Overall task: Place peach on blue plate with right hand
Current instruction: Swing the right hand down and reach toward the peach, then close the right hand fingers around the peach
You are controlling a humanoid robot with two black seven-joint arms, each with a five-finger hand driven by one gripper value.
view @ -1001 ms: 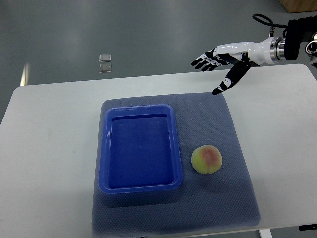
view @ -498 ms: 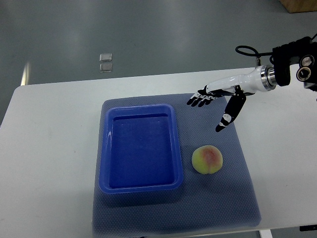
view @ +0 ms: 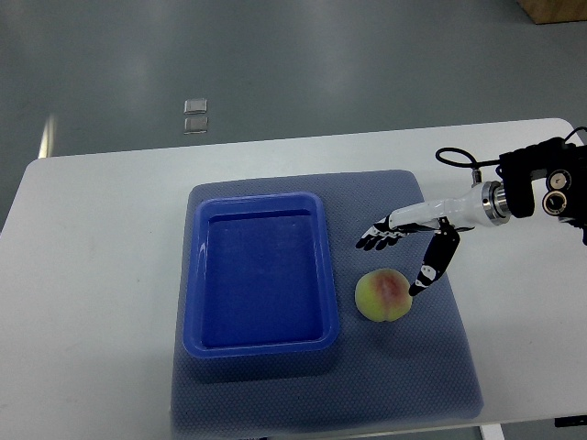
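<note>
A yellow-green peach (view: 382, 295) with a red blush lies on the grey-blue mat (view: 404, 376), just right of the blue rectangular plate (view: 260, 272). My right hand (view: 396, 260) reaches in from the right edge and hovers over the peach's upper right side. Its fingers (view: 374, 238) are spread above the fruit, and the thumb tip (view: 418, 286) sits at the peach's right edge. The hand is open and holds nothing. The blue plate has nothing in it. My left arm does not show.
The mat lies on a white table (view: 92, 275) whose far edge runs across the picture's upper part. Two small clear squares (view: 193, 115) sit on the grey floor beyond the table. A brown box corner (view: 555, 9) shows at the top right.
My right hand has come down and toward me from beyond the mat's far right corner to just over the peach, staying open. The peach and plate have not moved.
</note>
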